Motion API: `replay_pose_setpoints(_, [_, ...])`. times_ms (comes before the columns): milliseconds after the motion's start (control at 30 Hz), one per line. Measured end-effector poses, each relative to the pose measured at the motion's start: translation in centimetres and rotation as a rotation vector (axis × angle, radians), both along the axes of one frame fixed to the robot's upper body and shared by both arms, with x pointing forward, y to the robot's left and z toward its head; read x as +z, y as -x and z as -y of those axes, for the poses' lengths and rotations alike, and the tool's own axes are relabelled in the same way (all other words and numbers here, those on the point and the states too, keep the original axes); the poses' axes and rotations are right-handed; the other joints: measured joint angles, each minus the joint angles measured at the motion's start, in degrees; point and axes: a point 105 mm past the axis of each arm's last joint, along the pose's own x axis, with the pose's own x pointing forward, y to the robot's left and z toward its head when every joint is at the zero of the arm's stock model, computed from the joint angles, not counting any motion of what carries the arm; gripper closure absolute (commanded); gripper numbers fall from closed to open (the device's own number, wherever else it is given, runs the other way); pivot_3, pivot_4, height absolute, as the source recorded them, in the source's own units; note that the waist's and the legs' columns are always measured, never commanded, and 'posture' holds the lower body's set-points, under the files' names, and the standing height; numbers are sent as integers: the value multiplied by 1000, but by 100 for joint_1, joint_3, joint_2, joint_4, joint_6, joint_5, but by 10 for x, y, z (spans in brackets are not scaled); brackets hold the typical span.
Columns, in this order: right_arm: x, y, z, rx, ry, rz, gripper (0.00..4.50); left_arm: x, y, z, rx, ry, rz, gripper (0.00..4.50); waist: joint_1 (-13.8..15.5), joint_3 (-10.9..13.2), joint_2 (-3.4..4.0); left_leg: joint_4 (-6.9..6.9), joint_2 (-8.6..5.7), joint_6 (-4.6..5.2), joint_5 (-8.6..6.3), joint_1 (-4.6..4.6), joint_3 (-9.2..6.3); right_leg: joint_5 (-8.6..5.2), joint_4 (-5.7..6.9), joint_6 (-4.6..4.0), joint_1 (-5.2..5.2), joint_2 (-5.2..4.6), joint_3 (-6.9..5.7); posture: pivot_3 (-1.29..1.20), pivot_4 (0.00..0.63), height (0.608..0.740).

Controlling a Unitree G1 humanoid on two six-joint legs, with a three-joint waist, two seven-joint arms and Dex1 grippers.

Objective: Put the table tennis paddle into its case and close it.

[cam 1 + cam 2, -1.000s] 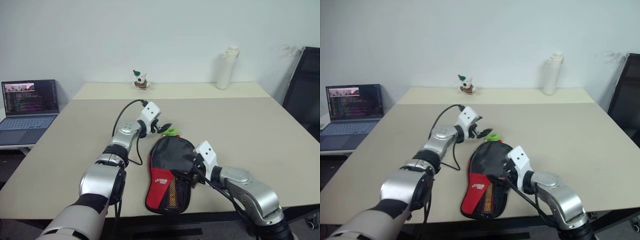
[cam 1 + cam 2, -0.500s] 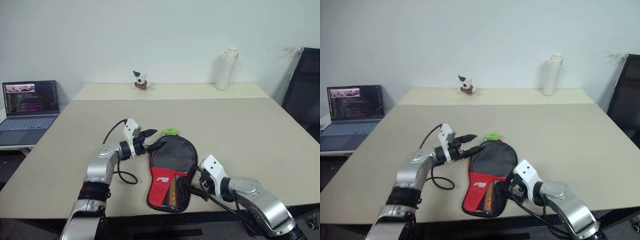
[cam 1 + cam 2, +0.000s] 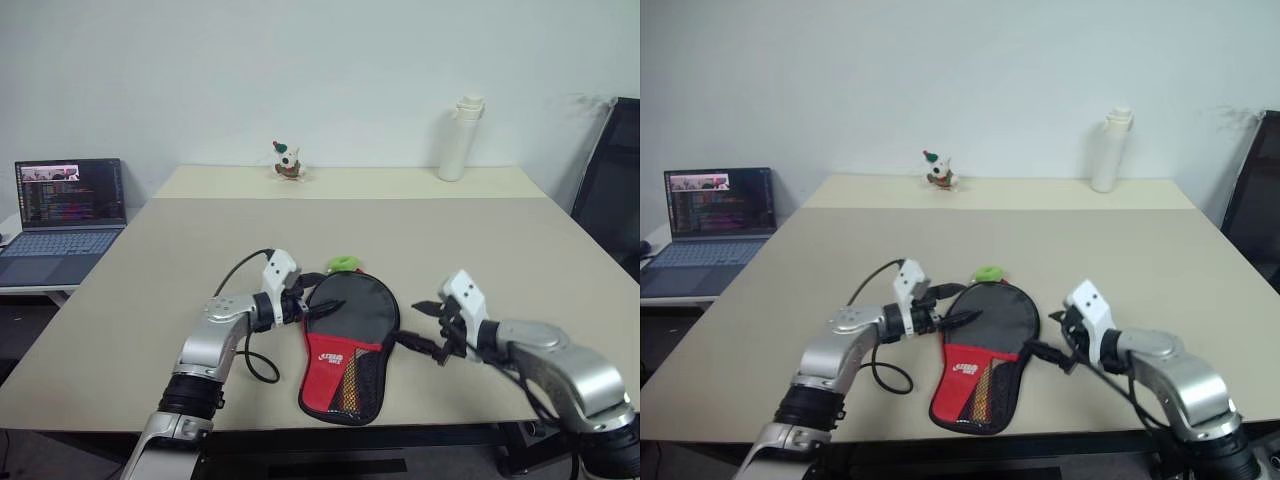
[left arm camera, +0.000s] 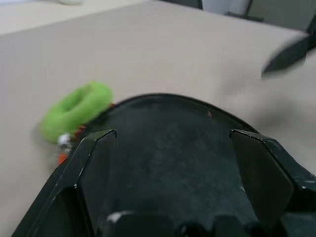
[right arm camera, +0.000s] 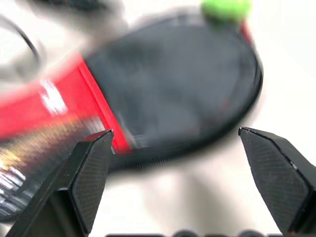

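Observation:
The case lies flat near the table's front edge, with its black round end away from me and its red part with the white logo and mesh pocket towards me. The table tennis paddle is hidden from view. My left gripper is open at the left rim of the case's round end; the left wrist view shows the black case just beyond its fingers. My right gripper is open and empty, a short way right of the case and apart from it. The right wrist view looks across the case.
A green ring lies at the far tip of the case. A laptop sits on a side table at the left. A white bottle and a small figurine stand at the table's back. A black chair is at the right.
My left arm has drawn back from beside the green ring to the case's left rim. My right gripper has moved right, off the case. The case stays put.

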Motion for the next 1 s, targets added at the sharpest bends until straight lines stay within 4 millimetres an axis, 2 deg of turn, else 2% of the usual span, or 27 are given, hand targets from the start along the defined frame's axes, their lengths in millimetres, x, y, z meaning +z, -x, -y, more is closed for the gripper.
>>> replay_pose_setpoints(67, [14, -6, -1, -7, -29, 21, 60, -6, 0, 2, -2, -13, -10, 496, 2, 0, 0, 0, 0, 0, 0, -1, -2, 0, 0, -1, 0, 0, -2, 0, 150, 740])
replay_pose_setpoints(167, [23, -22, -4, -47, -79, 22, 60, -10, -3, 4, 4, -19, -12, 496, 3, 0, 0, 1, -2, 0, 0, -2, 2, 0, 1, -1, 0, -2, 2, 0, 150, 740])
replay_pose_setpoints(400, [36, -80, -29, -193, -196, -26, 60, -24, -9, 8, 18, -51, -18, 496, 1, 0, 2, -1, 0, 1, 0, -11, 9, 19, 0, -32, -10, -2, 0, 0, 150, 740])
replay_pose_setpoints(533, [27, -107, -47, -274, -227, -92, 60, -24, -10, 6, 20, -60, -5, 496, -5, 0, 3, -1, 2, 1, 0, -16, 11, 20, 1, -34, -17, -7, 5, 0, 150, 740])
replay_pose_setpoints(700, [11, -130, -69, -341, -243, -158, 60, -25, -10, 7, 19, -59, -5, 496, -36, 0, 3, -3, 5, 1, 0, -20, 9, 20, 1, -34, -19, -13, 3, 0, 150, 740])
replay_pose_setpoints(833, [-9, -140, -76, -389, -231, -197, 60, -25, -10, 7, 19, -59, -5, 496, -49, 1, 4, -4, 9, 1, 0, -22, 8, 21, 1, -34, -19, -18, 2, 0, 150, 740])
replay_pose_setpoints(1000, [-28, -146, -75, -447, -208, -226, 60, -25, -9, 7, 21, -60, -2, 496, -83, 2, 6, -6, 11, 1, 0, -22, 8, 21, 1, -34, -19, -22, 3, 0, 150, 740])
